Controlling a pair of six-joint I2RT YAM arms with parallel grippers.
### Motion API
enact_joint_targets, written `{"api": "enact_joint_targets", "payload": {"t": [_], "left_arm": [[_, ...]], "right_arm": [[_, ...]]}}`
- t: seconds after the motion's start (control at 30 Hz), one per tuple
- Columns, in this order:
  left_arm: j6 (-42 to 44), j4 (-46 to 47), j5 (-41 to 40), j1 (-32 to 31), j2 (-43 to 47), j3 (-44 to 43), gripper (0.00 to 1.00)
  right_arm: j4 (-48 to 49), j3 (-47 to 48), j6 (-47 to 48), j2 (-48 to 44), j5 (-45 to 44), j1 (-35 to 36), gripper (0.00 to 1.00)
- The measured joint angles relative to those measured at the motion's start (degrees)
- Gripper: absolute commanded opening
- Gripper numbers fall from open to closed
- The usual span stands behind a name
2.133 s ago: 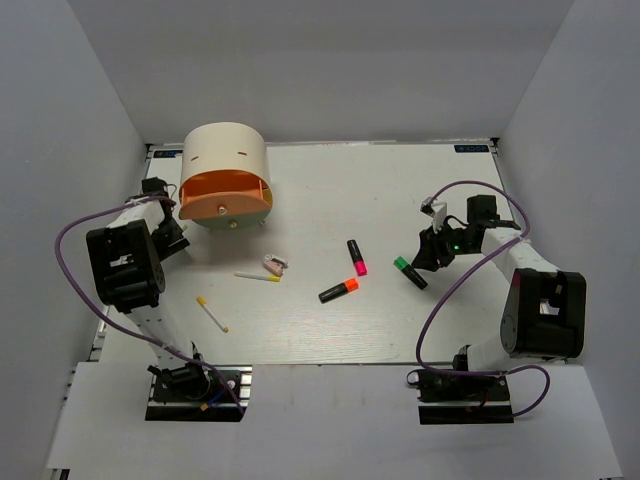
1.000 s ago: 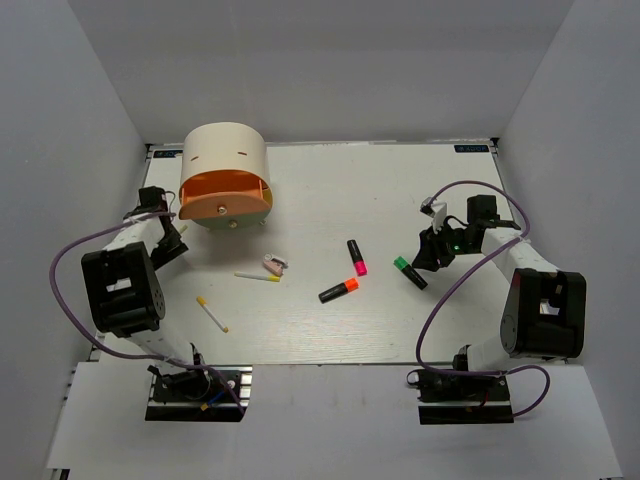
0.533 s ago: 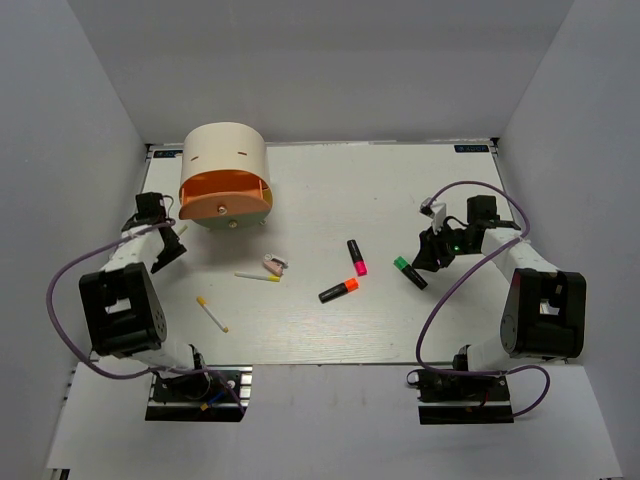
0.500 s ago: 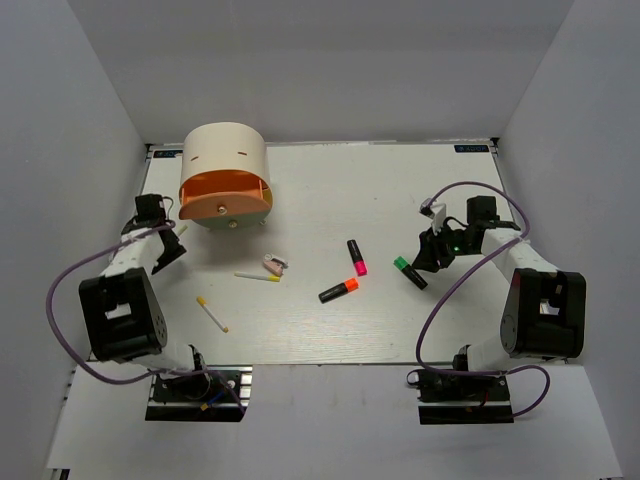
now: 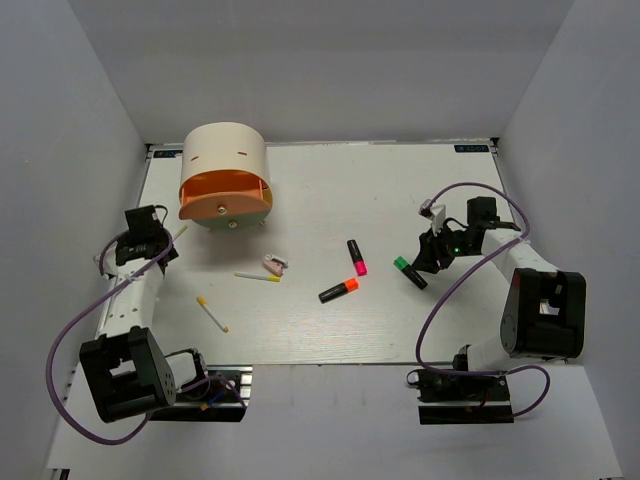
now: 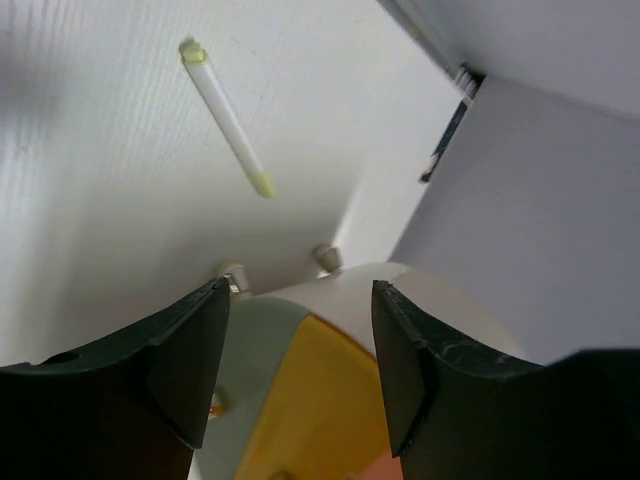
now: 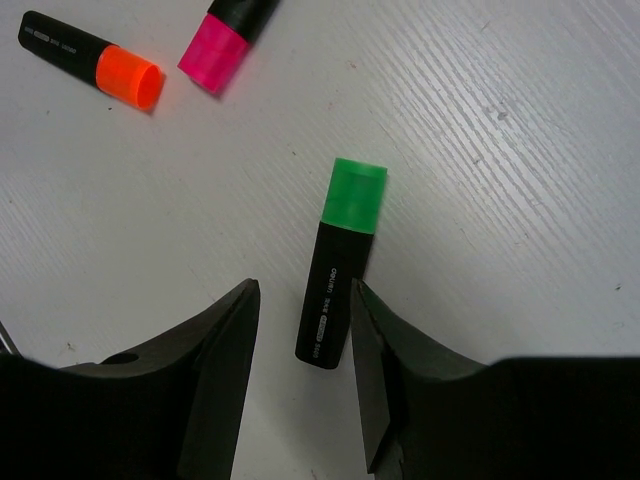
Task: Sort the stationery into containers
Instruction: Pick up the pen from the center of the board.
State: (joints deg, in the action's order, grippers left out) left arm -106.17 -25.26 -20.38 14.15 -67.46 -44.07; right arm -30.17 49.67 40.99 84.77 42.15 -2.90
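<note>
The cream organiser (image 5: pixel 225 175) with its orange and yellow front stands at the back left; its front shows in the left wrist view (image 6: pixel 330 340). My left gripper (image 5: pixel 152 240) is open and empty at the table's left edge, facing the organiser. A pale-yellow stick (image 6: pixel 228 120) lies just ahead of it (image 5: pixel 180 232). My right gripper (image 5: pixel 428 252) is open, its jaws on either side of the black end of the green-capped marker (image 7: pixel 345 260), which lies on the table (image 5: pixel 409 271). The pink-capped marker (image 5: pixel 356 256), the orange-capped marker (image 5: pixel 339 290), the pink-and-white clip (image 5: pixel 274 264) and two more sticks (image 5: pixel 258 277) (image 5: pixel 212 314) lie mid-table.
The orange-capped marker (image 7: pixel 95 62) and the pink-capped marker (image 7: pixel 225 45) lie beyond the green one in the right wrist view. Grey walls enclose the table on the left, back and right. The organiser's small feet (image 6: pixel 325 257) rest on the table.
My left arm has raised and turned its gripper beside the organiser, near the table's left edge. The right arm and the stationery have not moved.
</note>
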Motion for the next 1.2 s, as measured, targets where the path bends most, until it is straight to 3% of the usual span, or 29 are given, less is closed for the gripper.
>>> {"api": "enact_joint_targets", "payload": {"t": [0.23,0.7,0.93,1.2], "left_arm": [[22.5,-0.2,4.0,0.0,0.9,-1.2,0.67],[83.5,-3.9,15.5,-0.6,6.3,-7.4,0.67],[104.4,-3.7,15.1,-1.0,12.2,-5.2,0.67],[125.0,-3.2,19.3,-1.0,10.2,-2.4,0.70]], "right_arm": [[-1.2,0.4,2.6,0.0,0.5,0.0,0.49],[-1.6,1.9,4.0,1.2,2.0,0.0,0.49],[-1.9,2.1,4.9,1.2,2.5,0.0,0.49],[-2.4,3.1,6.0,1.6,3.1,0.0,0.49]]}}
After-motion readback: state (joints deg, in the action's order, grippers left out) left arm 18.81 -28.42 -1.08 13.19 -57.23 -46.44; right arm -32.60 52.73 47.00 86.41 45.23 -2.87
